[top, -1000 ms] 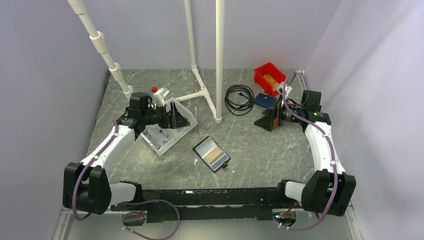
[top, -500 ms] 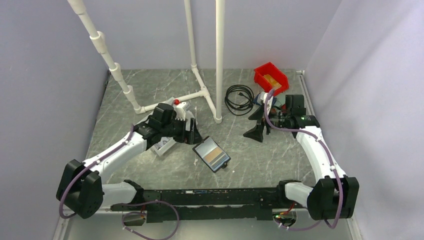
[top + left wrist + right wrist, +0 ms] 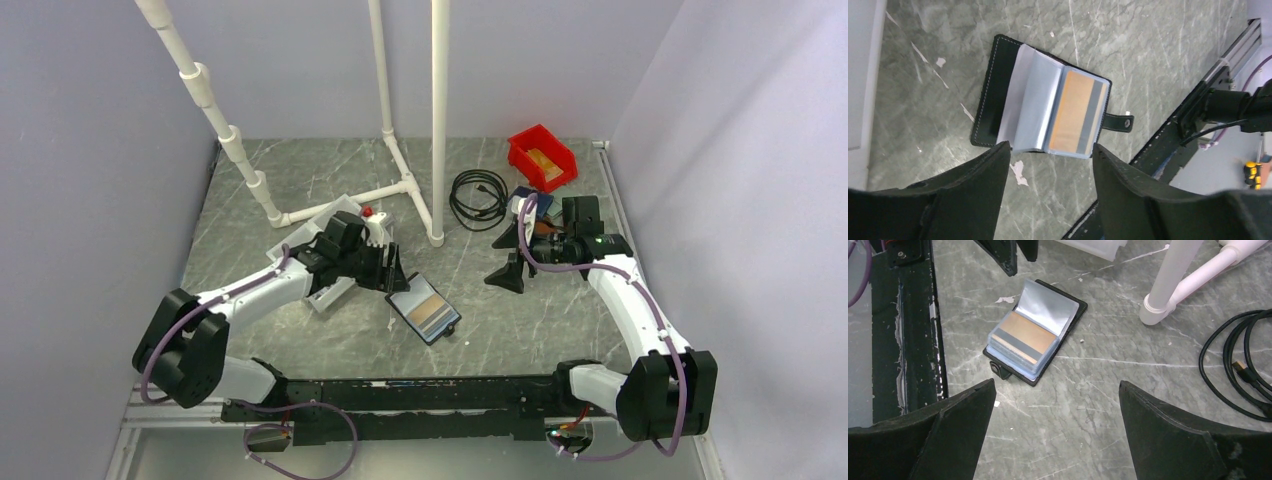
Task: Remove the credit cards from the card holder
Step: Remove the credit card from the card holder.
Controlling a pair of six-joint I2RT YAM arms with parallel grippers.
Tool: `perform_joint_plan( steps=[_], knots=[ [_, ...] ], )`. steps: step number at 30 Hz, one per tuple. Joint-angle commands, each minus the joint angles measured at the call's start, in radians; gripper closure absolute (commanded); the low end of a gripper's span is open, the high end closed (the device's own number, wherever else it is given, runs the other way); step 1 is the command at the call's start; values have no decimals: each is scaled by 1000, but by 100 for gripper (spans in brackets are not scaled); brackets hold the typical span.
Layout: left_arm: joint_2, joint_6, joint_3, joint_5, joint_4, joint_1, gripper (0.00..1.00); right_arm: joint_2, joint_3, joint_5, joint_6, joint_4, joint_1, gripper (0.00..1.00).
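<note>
The black card holder (image 3: pixel 424 309) lies open on the table at centre. It also shows in the left wrist view (image 3: pixel 993 92) and in the right wrist view (image 3: pixel 1070 322). A gold-tan credit card (image 3: pixel 1073 117) with a grey stripe sits in its clear sleeve, also seen in the right wrist view (image 3: pixel 1028 337) and from above (image 3: pixel 430 312). The pale greyish card does not show. My left gripper (image 3: pixel 395 277) is open and empty, just left of the holder's top edge. My right gripper (image 3: pixel 507 258) is open and empty, well to the holder's right.
A clear plastic tray (image 3: pixel 335 290) lies under the left arm. White pipe frame (image 3: pixel 438 120) stands behind the holder. A black cable coil (image 3: pixel 478 198), a red bin (image 3: pixel 541 157) and a dark blue wallet (image 3: pixel 525 203) sit at the back right. A black rail (image 3: pixel 400 400) runs along the near edge.
My left gripper has swung right from over the clear tray to the holder's top left edge. My right gripper has moved left and nearer, toward the holder. The holder has not moved.
</note>
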Motion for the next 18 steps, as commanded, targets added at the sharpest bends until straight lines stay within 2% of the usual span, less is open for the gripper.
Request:
perform_joint_plan(
  steps=[1,11,13,18],
  knots=[
    [46,4,4,18,84,-6,38,3,-3,-7,-36,16,16,5],
    [194,33,58,18,107,-9,54,56,1,54,-24,24,95,11],
    [207,25,64,37,120,-16,61,62,1,59,-24,24,105,11],
    [215,5,49,-21,113,-42,62,71,4,66,-25,18,126,12]
  ],
)
